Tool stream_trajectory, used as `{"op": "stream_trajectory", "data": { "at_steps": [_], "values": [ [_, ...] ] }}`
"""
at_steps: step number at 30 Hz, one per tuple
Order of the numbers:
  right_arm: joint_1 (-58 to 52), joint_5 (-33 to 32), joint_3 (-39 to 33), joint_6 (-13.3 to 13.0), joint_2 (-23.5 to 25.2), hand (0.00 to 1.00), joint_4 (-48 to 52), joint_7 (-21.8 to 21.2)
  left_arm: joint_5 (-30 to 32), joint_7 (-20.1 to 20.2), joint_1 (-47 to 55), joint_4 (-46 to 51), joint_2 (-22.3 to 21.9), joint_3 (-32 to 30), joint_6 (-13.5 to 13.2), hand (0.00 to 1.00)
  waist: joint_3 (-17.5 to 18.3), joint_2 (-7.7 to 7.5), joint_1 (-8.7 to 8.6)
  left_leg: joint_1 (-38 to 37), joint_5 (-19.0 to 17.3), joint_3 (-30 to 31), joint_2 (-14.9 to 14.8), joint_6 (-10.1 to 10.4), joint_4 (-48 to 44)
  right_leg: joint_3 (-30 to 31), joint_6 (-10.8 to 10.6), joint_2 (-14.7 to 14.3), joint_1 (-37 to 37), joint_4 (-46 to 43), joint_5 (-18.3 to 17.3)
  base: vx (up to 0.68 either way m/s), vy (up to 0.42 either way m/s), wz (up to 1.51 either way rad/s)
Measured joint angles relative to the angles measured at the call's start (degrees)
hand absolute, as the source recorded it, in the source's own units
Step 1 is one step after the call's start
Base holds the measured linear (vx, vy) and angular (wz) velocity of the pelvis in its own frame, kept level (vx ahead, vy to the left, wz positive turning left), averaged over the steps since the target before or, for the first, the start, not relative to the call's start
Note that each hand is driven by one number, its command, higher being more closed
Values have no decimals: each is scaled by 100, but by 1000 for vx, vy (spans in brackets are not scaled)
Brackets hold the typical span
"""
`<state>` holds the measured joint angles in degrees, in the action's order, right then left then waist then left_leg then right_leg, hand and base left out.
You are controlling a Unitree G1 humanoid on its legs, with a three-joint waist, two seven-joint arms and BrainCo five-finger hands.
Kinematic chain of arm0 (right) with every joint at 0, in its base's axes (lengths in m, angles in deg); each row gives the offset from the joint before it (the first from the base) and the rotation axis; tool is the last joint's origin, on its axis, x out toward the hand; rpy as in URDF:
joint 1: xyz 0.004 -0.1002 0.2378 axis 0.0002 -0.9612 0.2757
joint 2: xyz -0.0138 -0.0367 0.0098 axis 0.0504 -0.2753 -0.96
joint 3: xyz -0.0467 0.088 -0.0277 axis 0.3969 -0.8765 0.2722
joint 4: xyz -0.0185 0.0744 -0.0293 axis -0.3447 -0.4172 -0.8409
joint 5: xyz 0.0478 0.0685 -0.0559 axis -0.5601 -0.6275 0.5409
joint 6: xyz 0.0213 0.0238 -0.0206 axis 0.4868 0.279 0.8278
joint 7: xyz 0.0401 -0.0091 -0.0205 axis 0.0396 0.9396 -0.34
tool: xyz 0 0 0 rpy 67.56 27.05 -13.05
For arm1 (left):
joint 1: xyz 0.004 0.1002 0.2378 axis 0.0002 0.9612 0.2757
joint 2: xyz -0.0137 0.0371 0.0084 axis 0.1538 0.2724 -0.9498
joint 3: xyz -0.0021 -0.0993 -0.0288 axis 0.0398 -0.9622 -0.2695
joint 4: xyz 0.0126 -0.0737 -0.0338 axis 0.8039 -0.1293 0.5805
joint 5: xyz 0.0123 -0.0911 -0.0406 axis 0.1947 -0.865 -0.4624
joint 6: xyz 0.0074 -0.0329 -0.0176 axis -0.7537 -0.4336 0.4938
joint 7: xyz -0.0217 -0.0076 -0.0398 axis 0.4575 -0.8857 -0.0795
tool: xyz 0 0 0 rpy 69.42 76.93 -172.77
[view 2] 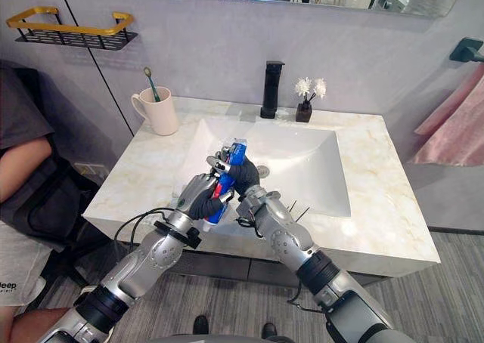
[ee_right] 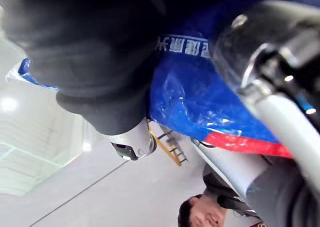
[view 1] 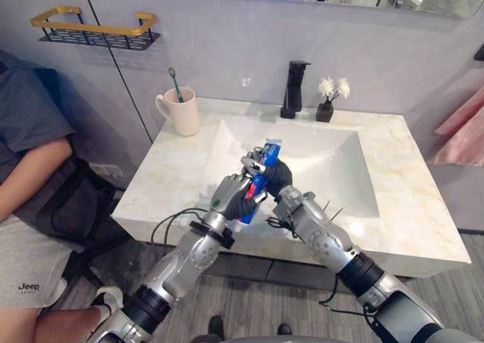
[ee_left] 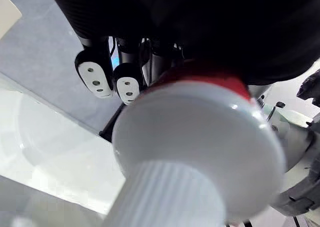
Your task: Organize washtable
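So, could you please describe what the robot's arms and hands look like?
The left arm and right arm are silver-grey, in rounded segments with black bands at the joints. The left robot hand and right robot hand wear dark ribbed covers around the thumb base and palm side; their silver fingers end in dark tips, the left's with pale dotted pads.

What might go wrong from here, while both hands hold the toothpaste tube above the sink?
1. The left hand and the right hand both grip the toothpaste tube, seemingly above the front part of the sink. If one lets go too early, the tube may drop into the basin or to the floor.
2. The curled fingers press a soft tube; a hard squeeze may crease it or strain its white cap.
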<state>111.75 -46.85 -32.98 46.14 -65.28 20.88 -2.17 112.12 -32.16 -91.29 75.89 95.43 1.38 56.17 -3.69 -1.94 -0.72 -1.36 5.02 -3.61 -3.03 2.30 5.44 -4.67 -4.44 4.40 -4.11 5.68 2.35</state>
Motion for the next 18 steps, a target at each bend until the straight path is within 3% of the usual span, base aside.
{"op": "stream_trajectory", "data": {
  "at_steps": [4, 7, 15, 17, 18],
  "values": [
    [-294, 98, -491, -6, 378, 100, 299, -98, 186, 92, 61, 167, -141, -456, -185, 0, 0, 2, -11, -40, 5, -3, 32, 5, 0, -6, 0, -9, -36, -4, 0, 0, 0, 0],
    [-297, 116, -653, -207, 654, 100, 609, -119, 183, 18, 210, 583, -322, -876, -356, 0, -1, 11, -5, -86, 4, 10, 31, 6, 3, -23, -6, -7, -62, -62, -43, 0, 0, 2],
    [-572, 320, -798, -252, 1078, 100, 708, -124, 156, -221, 820, 1026, -690, -1706, -483, 0, 6, 21, 14, -129, -22, 111, 62, 43, 44, -152, -20, 39, -73, -244, -246, -32, 0, 9],
    [-679, 429, -858, -252, 1155, 100, 821, -116, 104, -324, 1003, 1104, -819, -1959, -500, 0, 6, 21, 31, -118, -23, 128, 81, 43, 44, -167, -22, 57, -74, -245, -247, 5, 4, 5],
    [-785, 449, -1090, -327, 1219, 100, 893, -104, -177, -601, 1165, 1223, -1009, -2450, -466, 0, 6, 20, 52, -114, -23, 143, 100, 40, 43, -174, -16, 72, -75, -249, -241, 18, 8, 4]
  ]
}}
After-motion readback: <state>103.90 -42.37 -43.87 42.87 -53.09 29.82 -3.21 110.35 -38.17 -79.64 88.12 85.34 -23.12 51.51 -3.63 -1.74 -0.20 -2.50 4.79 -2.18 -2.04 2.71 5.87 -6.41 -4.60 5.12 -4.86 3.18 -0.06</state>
